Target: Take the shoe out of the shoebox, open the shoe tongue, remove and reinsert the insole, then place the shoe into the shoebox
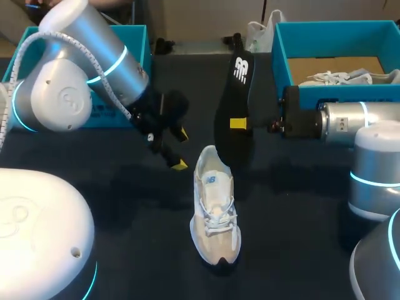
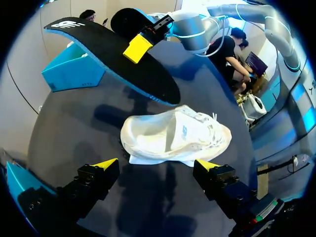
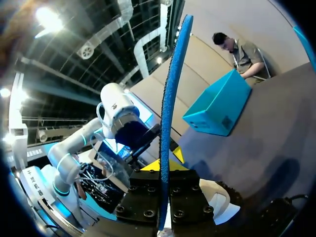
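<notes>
**Head view.** The shoe (image 1: 215, 212) lies out of its box in the middle of the worktop (image 1: 125, 206), toe toward the near edge, where both arms can get at its opening. The right fingers (image 1: 238, 123) are clamped on the black insole (image 1: 236, 94) and hold it raised just beyond the heel. I judge it is out and ready to go back in. The left fingers (image 1: 179, 164) hover spread and empty beside the heel, probably to steady the shoe. The shoebox (image 1: 337, 37) sits at the far right corner.

**Left wrist view.** The left fingers (image 2: 106, 164) stand apart. The shoe (image 2: 175, 136) lies ahead of them untouched, with the insole (image 2: 113, 54) slanting above it.

**Right wrist view.** The insole (image 3: 173, 98) shows edge-on, pinched between the right fingers (image 3: 143, 195).
</notes>
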`<state>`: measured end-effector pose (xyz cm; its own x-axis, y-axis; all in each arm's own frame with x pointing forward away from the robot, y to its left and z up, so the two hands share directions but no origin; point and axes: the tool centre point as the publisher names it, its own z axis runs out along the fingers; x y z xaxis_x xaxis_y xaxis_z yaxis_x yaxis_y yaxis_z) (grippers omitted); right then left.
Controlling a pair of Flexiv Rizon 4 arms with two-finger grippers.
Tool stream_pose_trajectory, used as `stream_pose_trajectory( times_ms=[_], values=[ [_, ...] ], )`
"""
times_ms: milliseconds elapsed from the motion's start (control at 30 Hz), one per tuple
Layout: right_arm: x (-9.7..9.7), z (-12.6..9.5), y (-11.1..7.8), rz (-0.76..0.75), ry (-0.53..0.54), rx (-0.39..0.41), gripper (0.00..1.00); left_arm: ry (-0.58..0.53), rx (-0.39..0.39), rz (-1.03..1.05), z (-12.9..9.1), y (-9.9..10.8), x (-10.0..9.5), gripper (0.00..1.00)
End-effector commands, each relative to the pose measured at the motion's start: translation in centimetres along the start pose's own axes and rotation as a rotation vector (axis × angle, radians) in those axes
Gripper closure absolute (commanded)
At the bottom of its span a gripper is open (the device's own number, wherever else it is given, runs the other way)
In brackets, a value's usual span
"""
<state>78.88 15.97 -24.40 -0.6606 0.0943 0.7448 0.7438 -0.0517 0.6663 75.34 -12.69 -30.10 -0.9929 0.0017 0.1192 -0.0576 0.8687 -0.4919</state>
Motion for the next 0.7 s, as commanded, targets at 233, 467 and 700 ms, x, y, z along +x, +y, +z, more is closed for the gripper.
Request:
stream_pose_trajectory(
  times_ms=[233,467,700],
  values=[
    [-0.4,1.5,0.5,-0.029,-0.004,0.038,1.0,-0.002,0.004,0.069,2.9,0.7,-0.2,0.0],
    [-0.7,2.6,0.5,-0.055,0.018,0.054,1.0,0.024,-0.06,0.104,4.4,1.5,0.3,0.0],
    [-1.1,3.3,0.2,-0.089,0.035,0.06,1.0,0.064,-0.102,0.074,5.1,2.0,0.2,0.0]
  ],
)
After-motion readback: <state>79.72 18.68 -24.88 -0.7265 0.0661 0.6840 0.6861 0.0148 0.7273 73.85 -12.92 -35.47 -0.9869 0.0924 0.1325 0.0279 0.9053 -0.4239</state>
